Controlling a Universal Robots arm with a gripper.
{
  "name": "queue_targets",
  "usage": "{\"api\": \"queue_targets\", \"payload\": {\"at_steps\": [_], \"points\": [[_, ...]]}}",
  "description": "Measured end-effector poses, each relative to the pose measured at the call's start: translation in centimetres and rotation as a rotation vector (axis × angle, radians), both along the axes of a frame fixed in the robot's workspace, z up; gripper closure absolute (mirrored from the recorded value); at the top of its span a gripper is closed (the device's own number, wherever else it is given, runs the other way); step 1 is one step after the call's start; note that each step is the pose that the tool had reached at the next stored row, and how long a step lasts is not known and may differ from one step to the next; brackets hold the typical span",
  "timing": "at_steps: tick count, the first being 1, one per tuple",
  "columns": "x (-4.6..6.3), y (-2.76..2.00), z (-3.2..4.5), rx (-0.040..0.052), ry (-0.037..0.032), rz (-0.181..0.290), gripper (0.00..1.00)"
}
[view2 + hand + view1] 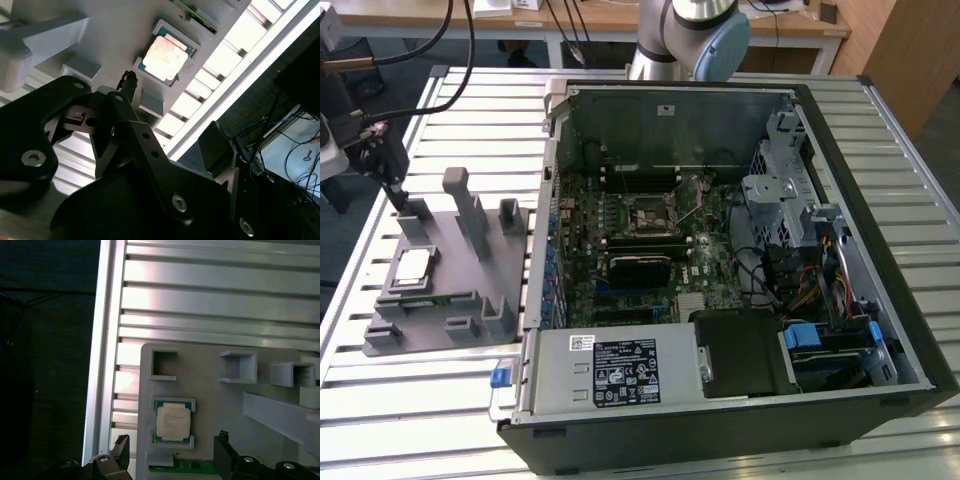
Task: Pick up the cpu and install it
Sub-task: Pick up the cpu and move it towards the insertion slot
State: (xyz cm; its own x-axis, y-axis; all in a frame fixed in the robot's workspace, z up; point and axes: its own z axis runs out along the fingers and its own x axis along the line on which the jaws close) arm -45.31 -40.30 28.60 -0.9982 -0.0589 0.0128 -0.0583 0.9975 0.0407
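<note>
The cpu [412, 267], a small square chip with a silvery top, lies flat in its pocket on the grey holder plate [470, 290] at the exterior view's left. It also appears in both wrist views, as the cpu [173, 422] and the cpu [164, 57]. My gripper [397, 195] hangs above the far end of the plate, a little beyond the chip. It is open: in the first wrist view the gripper [172, 439] has its two dark fingers [121, 446] wide apart with nothing between them. The motherboard socket [652, 212] sits inside the open computer case.
The computer case [720, 400] lies on its side on the slatted aluminium table [430, 400], with drive cages and cables at the exterior view's right. Upright grey posts [468, 205] stand on the holder plate. A green memory stick [187, 468] lies beside the chip's pocket.
</note>
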Motion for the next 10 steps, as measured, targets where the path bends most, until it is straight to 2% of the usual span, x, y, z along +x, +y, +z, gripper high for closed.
{"api": "queue_targets", "payload": {"at_steps": [10], "points": [[0.00,0.00,-0.55,-0.0007,-0.0011,0.005,0.24]]}}
